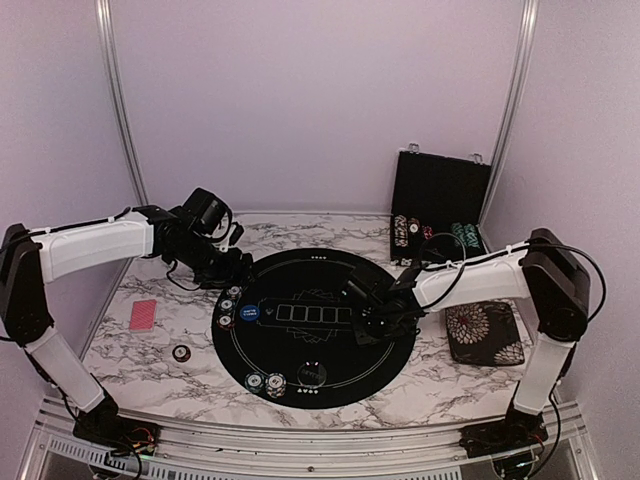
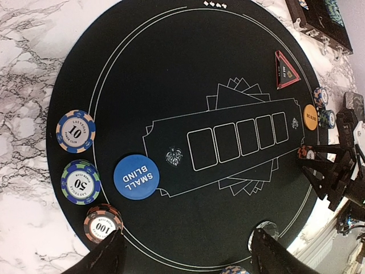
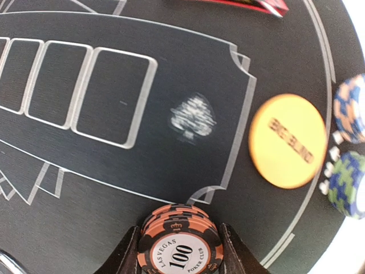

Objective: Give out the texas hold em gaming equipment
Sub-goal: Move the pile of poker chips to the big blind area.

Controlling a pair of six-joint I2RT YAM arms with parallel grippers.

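Between jaws of the right gripper [image 3: 179, 257], over the right side of the mat [image 3: 114, 188], a 100 stack [image 3: 179, 240] is clamped flat. Just beyond, up-right, the orange button [image 3: 288, 141] is seen, with blue stack [image 3: 351, 108] and green stack [image 3: 348, 182] past it at the rim. The left gripper [image 2: 188, 260] is held wide and empty, far across.

- Your bench [image 1: 150, 380] is white marble with grey veins all over.
- The round mat [image 2: 171, 74] is black, and you'll see thin white rings, five white card boxes and a little white spade printed on it.
- SMALL BLIND button [image 2: 136, 176]: blue, white lettering.
- BIG BLIND button [image 3: 289, 141]: orange, dark lettering.
- 10 stack [image 2: 75, 131]: blue and peach stripes, white centre.
- 50 stack [image 2: 80, 182]: green and blue stripes, white centre.
- 100 stack [image 2: 102, 224]: orange and black stripes, white centre. You get the same look on the second 100 stack [image 3: 181, 240].
- Lone card [image 1: 143, 315]: red back.
- Square pad [image 1: 483, 330]: black with pale flowers.
- Chip case [image 1: 440, 200]: black.
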